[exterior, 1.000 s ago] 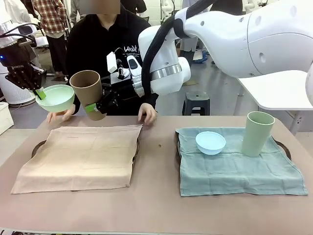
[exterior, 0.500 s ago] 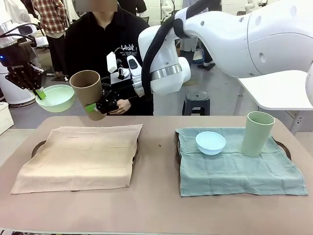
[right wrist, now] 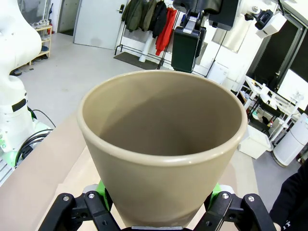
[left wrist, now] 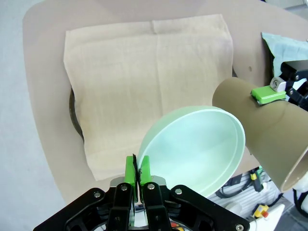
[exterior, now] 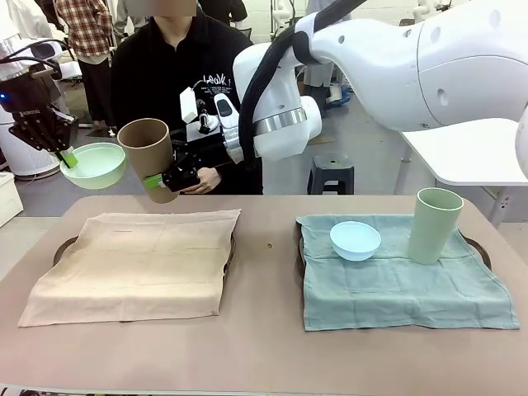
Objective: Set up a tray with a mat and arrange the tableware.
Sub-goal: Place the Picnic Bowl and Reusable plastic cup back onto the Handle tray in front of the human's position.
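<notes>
From the front, the left gripper (exterior: 68,156) pinches the rim of the mint green bowl (exterior: 93,165) in the air at 10 o'clock, and the right gripper (exterior: 158,181) holds the tan brown tumbler (exterior: 149,157) just beside it, above the beige mat (exterior: 132,264); the light blue bowl (exterior: 355,240) and pale green tumbler (exterior: 433,224) sit on the green mat (exterior: 404,285) at 3 o'clock. In the left wrist view, green pads (left wrist: 130,169) squeeze the bowl's edge at 6 o'clock, with the tumbler at 3 o'clock. In the right wrist view, the tumbler's open mouth sits in the middle, clamped between the fingers (right wrist: 102,186) at 6 o'clock.
</notes>
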